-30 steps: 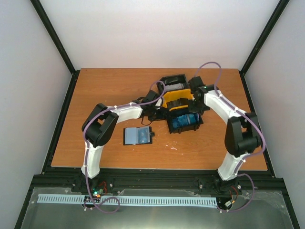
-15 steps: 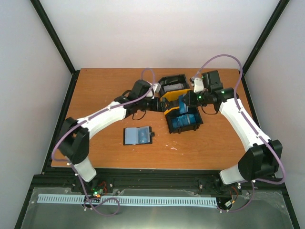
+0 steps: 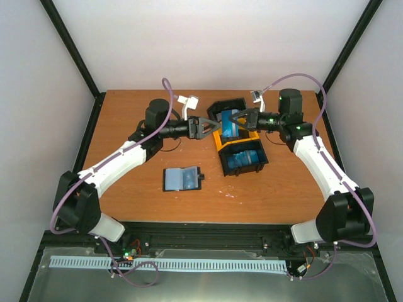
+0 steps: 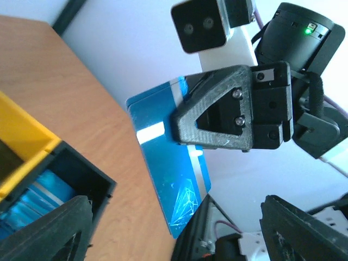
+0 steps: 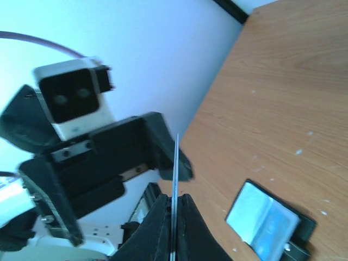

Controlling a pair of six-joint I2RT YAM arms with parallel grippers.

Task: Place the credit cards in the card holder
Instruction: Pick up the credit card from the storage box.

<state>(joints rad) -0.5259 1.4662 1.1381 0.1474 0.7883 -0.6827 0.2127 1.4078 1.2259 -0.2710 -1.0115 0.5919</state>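
Note:
My right gripper (image 3: 239, 119) is shut on one blue credit card (image 3: 228, 124) and holds it in the air over the back of the tray. In the right wrist view the card (image 5: 175, 174) shows edge-on, pinched between my fingertips (image 5: 163, 223). My left gripper (image 3: 203, 126) is open and faces the card from the left; in its own view the card (image 4: 168, 163) hangs just ahead of the open jaws, held by the right gripper's finger (image 4: 217, 117). The card holder (image 3: 182, 178) lies open on the table, nearer me, and also shows in the right wrist view (image 5: 269, 223).
A black-and-yellow three-compartment tray (image 3: 220, 139) stands at mid-back. Its near compartment holds several blue cards (image 3: 244, 158), which also show in the left wrist view (image 4: 38, 196). White walls and a black frame enclose the wooden table (image 3: 138, 113).
My right gripper has lifted a blue card out of the tray's near compartment and raised it backward. My left arm has stretched out, and its gripper has risen to face the card.

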